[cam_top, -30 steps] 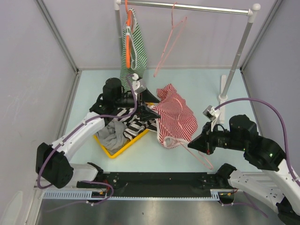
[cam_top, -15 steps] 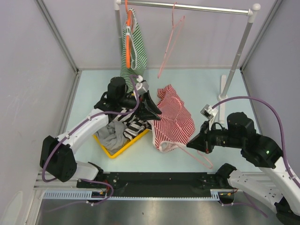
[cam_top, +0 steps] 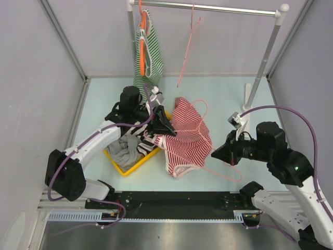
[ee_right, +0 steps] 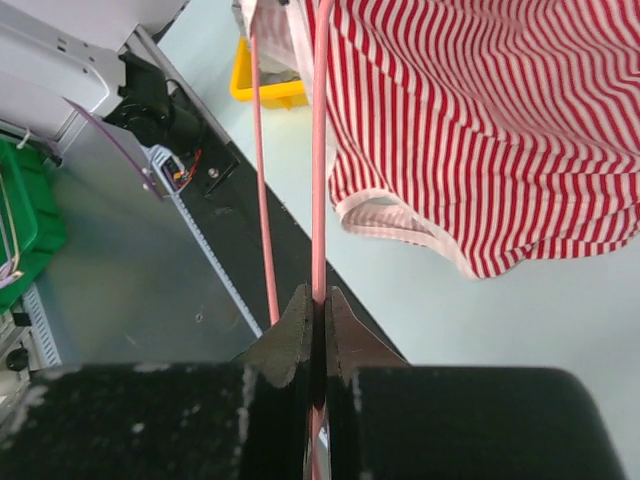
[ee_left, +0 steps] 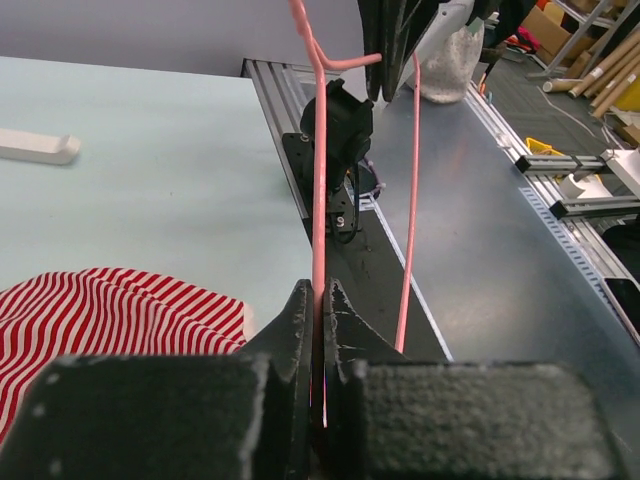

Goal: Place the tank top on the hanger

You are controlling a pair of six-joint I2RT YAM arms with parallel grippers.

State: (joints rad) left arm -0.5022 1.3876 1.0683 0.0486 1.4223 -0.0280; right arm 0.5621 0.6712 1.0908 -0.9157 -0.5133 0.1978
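Tank top [cam_top: 188,136]: lies bunched on the pale table [cam_top: 229,99] between the two arms, just right of the yellow tray [cam_top: 120,167]. Its pale-trimmed hem points toward the near edge.
Hanger [cam_top: 232,176]: thin pink wire, stretched across the table from one arm to the other. A curved stretch shows past the far edge of the tank top and a corner sticks out at its near right, while the middle shows on top of the cloth. Whether the wire runs inside the garment or only over it cannot be told.
Left fingers [ee_left: 317,300]: pressed together, pinching one strand of the hanger at the tank top's left edge. A second strand runs free just beside them.
Right fingers [ee_right: 318,300]: pressed together, pinching a hanger strand to the right of the tank top and clear of the cloth. A second strand passes just to one side.
Yellow tray: holds a grey garment [cam_top: 122,148] and a black-and-white striped garment [cam_top: 148,138], with the left arm reaching over it.
Rail [cam_top: 208,7]: at the back of the table, on a white post [cam_top: 263,65].
Green-and-white striped top [cam_top: 147,54]: hangs from the rail's left end on an orange hanger [cam_top: 141,31].
Second pink hanger [cam_top: 188,47]: hangs bare near the middle of the rail, tilted.
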